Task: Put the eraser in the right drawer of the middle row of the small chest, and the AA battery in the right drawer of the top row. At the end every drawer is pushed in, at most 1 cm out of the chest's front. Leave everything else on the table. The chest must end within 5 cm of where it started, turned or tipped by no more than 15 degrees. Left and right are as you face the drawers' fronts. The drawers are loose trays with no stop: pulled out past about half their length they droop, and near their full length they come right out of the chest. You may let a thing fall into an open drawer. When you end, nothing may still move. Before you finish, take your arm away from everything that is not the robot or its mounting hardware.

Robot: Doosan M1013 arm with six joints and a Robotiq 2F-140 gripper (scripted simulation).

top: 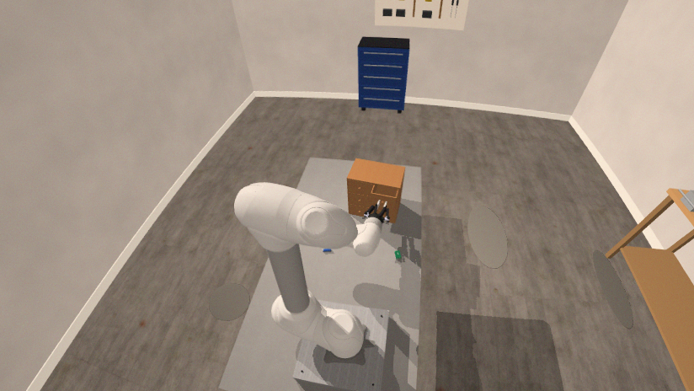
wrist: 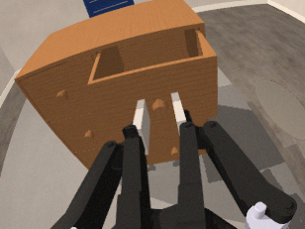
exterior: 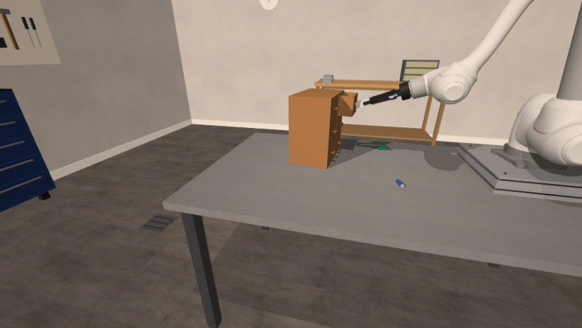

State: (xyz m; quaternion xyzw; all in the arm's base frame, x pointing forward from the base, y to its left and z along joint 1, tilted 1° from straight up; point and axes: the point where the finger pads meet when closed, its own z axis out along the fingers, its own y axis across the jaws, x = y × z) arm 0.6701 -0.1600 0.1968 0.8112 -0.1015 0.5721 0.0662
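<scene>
The small wooden chest (top: 376,174) (exterior: 311,130) (wrist: 125,34) stands upright on the grey table (exterior: 325,199). Its top-row right drawer (top: 387,190) (exterior: 348,103) (wrist: 153,78) is pulled partly out and looks empty. My gripper (top: 381,203) (exterior: 359,104) (wrist: 159,107) is level with that drawer's front. Its fingers stand slightly apart on either side of the drawer's knob (wrist: 157,104), with a small gap on each side. The blue AA battery (top: 327,250) (exterior: 400,183) lies on the table, left of the arm. The green eraser (top: 397,254) (exterior: 381,147) lies in front of the chest, to the right.
The other drawers sit flush in the chest. The arm's base plate (exterior: 529,179) is on the table's near end. A wooden shelf (exterior: 366,84) stands off the table. A blue tool cabinet (top: 382,72) stands against the back wall.
</scene>
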